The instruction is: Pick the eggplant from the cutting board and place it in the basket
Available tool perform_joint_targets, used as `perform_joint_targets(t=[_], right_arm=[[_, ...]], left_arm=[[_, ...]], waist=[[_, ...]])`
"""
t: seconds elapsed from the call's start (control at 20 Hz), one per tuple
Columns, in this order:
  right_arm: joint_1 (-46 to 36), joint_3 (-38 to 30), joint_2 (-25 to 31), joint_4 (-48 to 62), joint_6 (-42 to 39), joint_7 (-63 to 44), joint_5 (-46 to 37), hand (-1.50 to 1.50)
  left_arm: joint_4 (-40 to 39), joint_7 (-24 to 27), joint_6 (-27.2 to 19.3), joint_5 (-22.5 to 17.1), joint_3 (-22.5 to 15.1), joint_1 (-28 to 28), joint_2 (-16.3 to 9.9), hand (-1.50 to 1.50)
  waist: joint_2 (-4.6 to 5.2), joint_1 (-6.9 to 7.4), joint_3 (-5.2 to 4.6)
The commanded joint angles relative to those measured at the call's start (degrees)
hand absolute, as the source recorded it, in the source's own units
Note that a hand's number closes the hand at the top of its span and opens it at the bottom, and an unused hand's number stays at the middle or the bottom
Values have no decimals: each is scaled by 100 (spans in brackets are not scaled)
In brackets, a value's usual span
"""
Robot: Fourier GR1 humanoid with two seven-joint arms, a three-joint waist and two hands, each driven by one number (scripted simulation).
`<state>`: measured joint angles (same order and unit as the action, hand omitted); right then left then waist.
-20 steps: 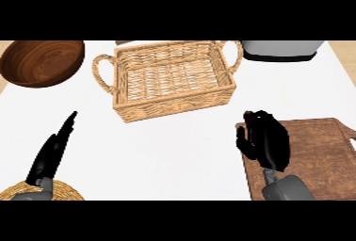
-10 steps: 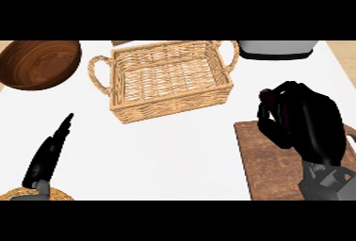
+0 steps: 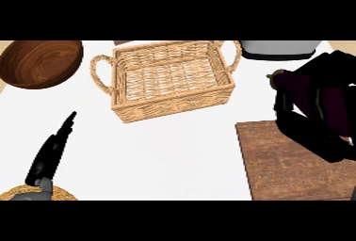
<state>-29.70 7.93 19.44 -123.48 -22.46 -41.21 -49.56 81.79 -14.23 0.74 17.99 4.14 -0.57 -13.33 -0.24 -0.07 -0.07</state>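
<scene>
My right hand (image 3: 321, 123) fills the right side of the head view, lifted above the brown cutting board (image 3: 285, 167). Its fingers are curled round the dark purple eggplant (image 3: 300, 84), whose greenish stem end pokes out at the upper left of the hand. The hand hides most of the eggplant. The wicker basket (image 3: 132, 110) with two handles stands at the top middle, left of the hand, with nothing inside it. My left hand (image 3: 52, 149) rests open at the lower left, fingers straight and pointing up.
A brown wooden bowl (image 3: 40, 62) sits at the top left. A grey pot or appliance (image 3: 278, 48) stands at the top right behind the basket. A woven mat (image 3: 33, 194) shows at the lower left corner under my left forearm.
My right hand has risen from the cutting board with the eggplant and now looms larger and closer to the camera. The view has shifted slightly; the left hand stays still.
</scene>
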Motion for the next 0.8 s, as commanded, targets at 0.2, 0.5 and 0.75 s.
perform_joint_targets(t=[0.2, 0.5, 0.75], right_arm=[[-1891, -77, -856, 261, -1036, -1508, 841, 150], [-2658, -256, -1199, 1555, -627, -1273, 740, 150], [-3012, -304, -1641, 2016, -573, -1339, 865, 150]], left_arm=[[29, -172, -122, 194, -99, -173, 131, 0], [-70, 52, 254, -138, 227, -175, -160, 0], [-234, 72, 35, 67, 115, -223, 54, 0]], waist=[[7, 59, -1], [23, 83, 0], [20, 42, 3]])
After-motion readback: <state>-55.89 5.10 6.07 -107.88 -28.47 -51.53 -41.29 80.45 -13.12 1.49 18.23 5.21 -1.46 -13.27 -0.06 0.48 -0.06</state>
